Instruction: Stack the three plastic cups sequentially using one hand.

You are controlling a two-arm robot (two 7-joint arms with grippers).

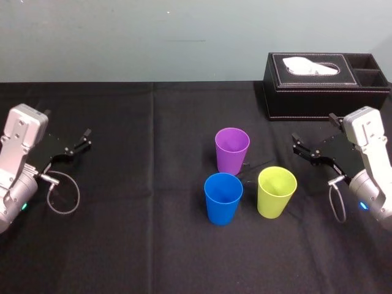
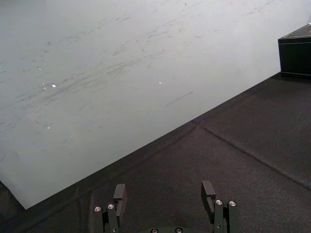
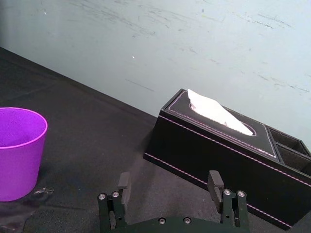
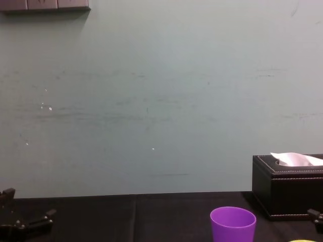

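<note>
Three plastic cups stand upright and apart near the middle of the black table: a purple cup (image 1: 232,150) farthest back, a blue cup (image 1: 223,198) in front of it, and a yellow-green cup (image 1: 276,192) to the blue one's right. The purple cup (image 3: 17,155) also shows in the right wrist view and the chest view (image 4: 232,224). My right gripper (image 1: 314,128) hovers right of the cups, open and empty (image 3: 169,177), its fingers pointing toward the table's far edge. At the table's left side my left gripper (image 1: 66,124) hovers open with nothing in it (image 2: 164,189).
A black tissue box (image 1: 324,86) with a white tissue sits at the back right, just behind the right gripper (image 3: 218,155). A pale wall runs along the table's far edge. Bare black cloth lies between the left gripper and the cups.
</note>
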